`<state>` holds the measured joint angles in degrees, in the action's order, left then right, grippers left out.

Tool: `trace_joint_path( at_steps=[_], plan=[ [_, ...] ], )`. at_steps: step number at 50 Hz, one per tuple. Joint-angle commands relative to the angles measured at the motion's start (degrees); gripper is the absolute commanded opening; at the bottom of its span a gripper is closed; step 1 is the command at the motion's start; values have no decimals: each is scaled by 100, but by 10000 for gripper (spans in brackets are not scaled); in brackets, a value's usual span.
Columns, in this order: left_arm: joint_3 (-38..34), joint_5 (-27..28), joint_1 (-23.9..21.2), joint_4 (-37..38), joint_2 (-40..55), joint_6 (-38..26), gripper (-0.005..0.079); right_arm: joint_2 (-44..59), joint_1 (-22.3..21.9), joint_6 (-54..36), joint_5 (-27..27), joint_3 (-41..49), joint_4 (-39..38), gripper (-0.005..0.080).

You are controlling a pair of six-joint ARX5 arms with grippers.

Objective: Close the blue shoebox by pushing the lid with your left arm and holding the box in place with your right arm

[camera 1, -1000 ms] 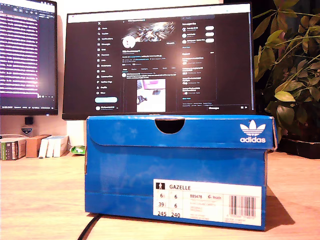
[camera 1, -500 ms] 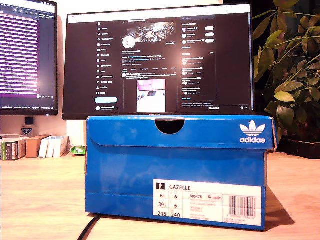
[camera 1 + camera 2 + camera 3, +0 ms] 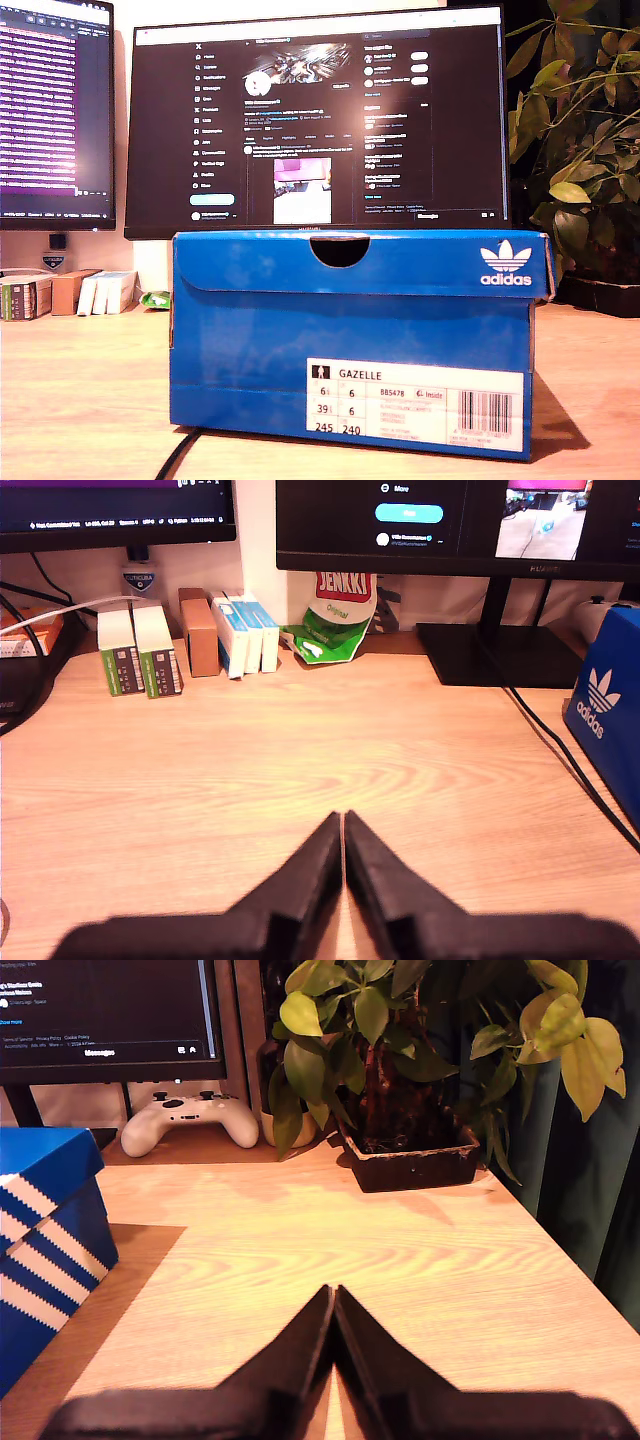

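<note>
- My first gripper (image 3: 343, 825) hangs over bare desk (image 3: 300, 760), jaws pressed together with nothing between them; my second gripper (image 3: 333, 1300) is the same, closed and empty.
- The blue shoebox (image 3: 350, 340) stands lid shut in the middle of the exterior view, nearest the camera, apart from both grippers. It reads "adidas" and "GAZELLE"; a black cable (image 3: 178, 458) runs out from under it.
- Farther back: small cartons (image 3: 185, 635), a green "JENKKI" bag (image 3: 335, 615), a white game controller (image 3: 190, 1120), a potted plant (image 3: 400, 1080).
- Farthest, two monitors (image 3: 320, 120). Since a second ago only the picture in the screen feed has changed; the box has not moved.
</note>
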<state>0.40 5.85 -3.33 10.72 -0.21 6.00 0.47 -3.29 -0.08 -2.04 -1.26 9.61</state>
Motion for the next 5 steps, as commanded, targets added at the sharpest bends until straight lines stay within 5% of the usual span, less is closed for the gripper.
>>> trace_joint_path(
  at_steps=[1,5],
  plan=[
    [-188,-9,9,83,-48,2,-18,-37,13,7,0,101,-37,-12],
    [-188,-9,9,85,-48,2,-18,-37,13,7,0,101,-37,-12]
  ],
)
